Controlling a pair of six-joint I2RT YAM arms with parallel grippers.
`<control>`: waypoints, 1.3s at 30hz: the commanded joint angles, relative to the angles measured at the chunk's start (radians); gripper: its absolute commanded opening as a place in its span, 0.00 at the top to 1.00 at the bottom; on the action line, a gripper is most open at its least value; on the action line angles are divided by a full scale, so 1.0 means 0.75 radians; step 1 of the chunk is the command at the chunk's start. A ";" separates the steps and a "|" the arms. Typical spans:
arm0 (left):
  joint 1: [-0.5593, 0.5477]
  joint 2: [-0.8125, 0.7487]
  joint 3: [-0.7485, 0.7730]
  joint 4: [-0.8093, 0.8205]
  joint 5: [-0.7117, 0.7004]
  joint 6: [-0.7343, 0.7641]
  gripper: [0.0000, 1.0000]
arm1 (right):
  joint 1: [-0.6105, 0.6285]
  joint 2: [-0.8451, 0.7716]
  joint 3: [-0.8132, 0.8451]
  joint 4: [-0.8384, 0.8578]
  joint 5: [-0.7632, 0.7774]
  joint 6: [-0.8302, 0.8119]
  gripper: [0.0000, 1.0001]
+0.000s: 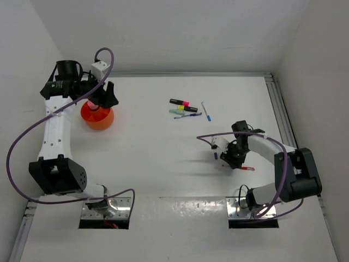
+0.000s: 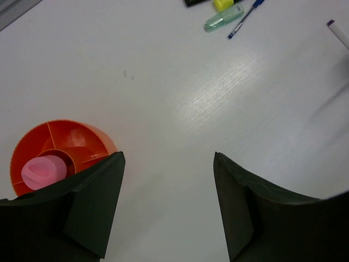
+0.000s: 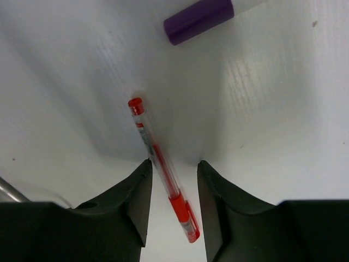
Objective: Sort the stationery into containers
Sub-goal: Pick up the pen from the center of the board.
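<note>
The orange bowl (image 1: 98, 118) stands at the far left; it also shows in the left wrist view (image 2: 76, 129), with the pink chunky item (image 2: 42, 170) lying inside it. My left gripper (image 1: 107, 97) is open and empty (image 2: 169, 155), just right of and above the bowl. My right gripper (image 1: 232, 158) is open low over the table, its jaws (image 3: 174, 161) either side of a red pen (image 3: 163, 169), which lies on the table (image 1: 246, 168) and touches the left finger. A white pen with a purple tip (image 3: 199, 19) lies just beyond.
More stationery lies at the far middle: a black highlighter with a pink end (image 1: 179, 102), one with a yellow end (image 1: 188, 108), a green highlighter (image 1: 177, 112), a blue pen (image 1: 188, 115) and a thin blue-tipped pen (image 1: 205, 111). White walls enclose the table.
</note>
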 commanded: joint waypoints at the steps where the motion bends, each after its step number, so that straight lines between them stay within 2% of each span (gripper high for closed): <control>1: -0.011 -0.075 -0.012 0.055 0.035 0.002 0.28 | 0.008 0.027 -0.019 0.110 0.023 -0.014 0.62; 4: -0.009 -0.092 -0.038 0.079 0.045 0.000 0.28 | 0.038 0.031 -0.060 0.164 0.043 -0.006 0.64; 8: -0.007 -0.110 -0.063 0.098 0.049 0.000 0.28 | 0.079 0.010 -0.121 0.229 0.080 0.009 0.75; 9: -0.009 -0.110 -0.065 0.100 0.049 0.000 0.28 | 0.095 0.008 -0.119 0.229 0.086 0.017 0.85; 12: 0.005 -0.133 -0.085 0.108 0.074 0.010 0.28 | 0.118 -0.028 -0.038 0.079 0.042 0.078 1.00; 16: 0.017 -0.188 -0.136 0.137 0.135 0.020 0.28 | 0.120 -0.108 0.254 -0.151 -0.097 0.225 1.00; 17: 0.019 -0.198 -0.157 0.157 0.176 0.014 0.28 | 0.120 -0.131 0.316 -0.242 -0.134 0.250 1.00; 18: 0.021 -0.204 -0.169 0.165 0.201 0.006 0.28 | 0.118 -0.139 0.442 -0.278 -0.214 0.272 1.00; 21: 0.044 -0.241 -0.226 0.226 0.352 -0.055 0.29 | 0.118 -0.139 0.639 -0.376 -0.333 0.413 1.00; 23: 0.070 -0.292 -0.312 0.284 0.568 -0.072 0.29 | 0.114 -0.105 0.886 -0.390 -0.470 0.617 1.00; 24: 0.068 -0.312 -0.312 0.318 0.632 -0.074 0.29 | 0.110 -0.084 0.936 -0.388 -0.519 0.618 1.00; 25: 0.056 -0.381 -0.381 0.357 0.695 -0.068 0.29 | 0.104 -0.060 0.985 -0.378 -0.620 0.744 1.00; 27: 0.026 -0.466 -0.439 0.492 0.663 -0.059 0.30 | 0.102 0.020 1.091 -0.352 -0.723 0.916 1.00; 29: -0.066 -0.592 -0.490 0.509 0.533 0.130 0.32 | 0.104 0.073 1.141 -0.295 -0.877 1.035 1.00; 30: -0.146 -0.658 -0.499 0.497 0.475 0.293 0.33 | 0.110 0.126 1.149 -0.276 -0.914 1.165 1.00; 32: -0.203 -0.687 -0.482 0.385 0.336 0.488 0.35 | 0.124 0.161 1.145 -0.172 -0.997 1.280 1.00; 33: -0.309 -0.697 -0.472 0.344 0.299 0.582 0.36 | 0.128 0.172 1.115 -0.129 -1.014 1.413 1.00; 34: -0.346 -0.713 -0.470 0.286 0.224 0.761 0.36 | 0.134 0.190 1.088 -0.068 -1.028 1.493 1.00; 35: -0.379 -0.724 -0.480 0.280 0.189 0.840 0.37 | 0.132 0.200 1.039 0.036 -1.069 1.573 1.00; 37: -0.479 -0.750 -0.525 0.290 0.103 1.016 0.37 | 0.132 0.233 0.961 0.185 -1.126 1.871 1.00; 38: -0.510 -0.752 -0.539 0.290 0.082 1.077 0.38 | 0.136 0.245 0.878 0.371 -1.193 1.979 1.00; 39: -0.581 -0.746 -0.546 0.292 0.054 1.169 0.38 | 0.139 0.260 0.847 0.455 -1.218 2.189 1.00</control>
